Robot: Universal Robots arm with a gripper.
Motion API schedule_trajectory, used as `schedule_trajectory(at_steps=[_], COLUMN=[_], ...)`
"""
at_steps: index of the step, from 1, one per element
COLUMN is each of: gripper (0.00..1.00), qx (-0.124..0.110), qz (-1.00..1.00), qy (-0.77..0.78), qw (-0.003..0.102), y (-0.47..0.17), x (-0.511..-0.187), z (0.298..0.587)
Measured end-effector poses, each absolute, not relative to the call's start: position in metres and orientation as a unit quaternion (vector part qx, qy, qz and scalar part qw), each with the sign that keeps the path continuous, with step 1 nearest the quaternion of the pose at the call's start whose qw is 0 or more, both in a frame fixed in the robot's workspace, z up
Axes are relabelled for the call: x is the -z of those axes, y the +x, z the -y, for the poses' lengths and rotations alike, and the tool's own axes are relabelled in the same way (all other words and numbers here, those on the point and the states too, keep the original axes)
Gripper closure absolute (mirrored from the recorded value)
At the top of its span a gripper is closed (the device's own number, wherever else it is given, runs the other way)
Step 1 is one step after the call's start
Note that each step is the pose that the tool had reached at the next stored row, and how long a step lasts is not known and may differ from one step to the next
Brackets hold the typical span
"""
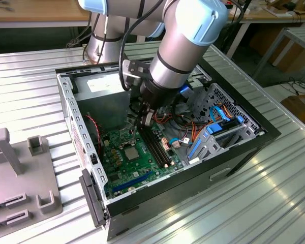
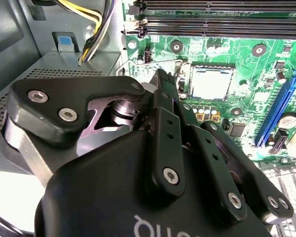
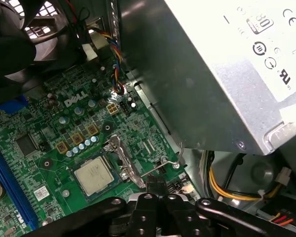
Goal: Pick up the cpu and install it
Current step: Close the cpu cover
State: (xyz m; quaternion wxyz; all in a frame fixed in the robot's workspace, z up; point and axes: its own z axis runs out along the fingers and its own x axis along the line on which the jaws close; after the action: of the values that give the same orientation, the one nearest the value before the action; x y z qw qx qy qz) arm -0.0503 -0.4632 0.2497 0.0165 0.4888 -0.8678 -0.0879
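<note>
The cpu (image 1: 130,153) lies flat and square in its socket on the green motherboard (image 1: 142,170), inside the open computer case (image 1: 234,147). Its silver-grey face shows in both wrist views (image 2: 210,83) (image 3: 93,175). My gripper (image 1: 145,122) hangs inside the case, just above the board and beside the socket. Its black fingers are pressed together in both wrist views (image 2: 164,81) (image 3: 156,185), with nothing seen between them. The tips stand close to the socket's thin wire lever (image 3: 160,167), a short way off the cpu's edge.
The silver power supply (image 3: 212,64) stands close by the gripper. Black memory slots (image 2: 212,19) and a blue slot (image 2: 278,108) lie on the board. Bundled cables (image 1: 193,127) and a drive cage (image 1: 218,137) crowd the case's far side. A grey fixture (image 1: 20,173) sits at the exterior view's left.
</note>
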Motion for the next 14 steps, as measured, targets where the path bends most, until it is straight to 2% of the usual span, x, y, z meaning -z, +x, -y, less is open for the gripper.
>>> schedule_trajectory(at_steps=[14], gripper=[0.89], qx=[0.088], qz=[0.865], qy=[0.494], qw=[0.017], y=[-0.0503], x=[-0.2497], z=[0.4714])
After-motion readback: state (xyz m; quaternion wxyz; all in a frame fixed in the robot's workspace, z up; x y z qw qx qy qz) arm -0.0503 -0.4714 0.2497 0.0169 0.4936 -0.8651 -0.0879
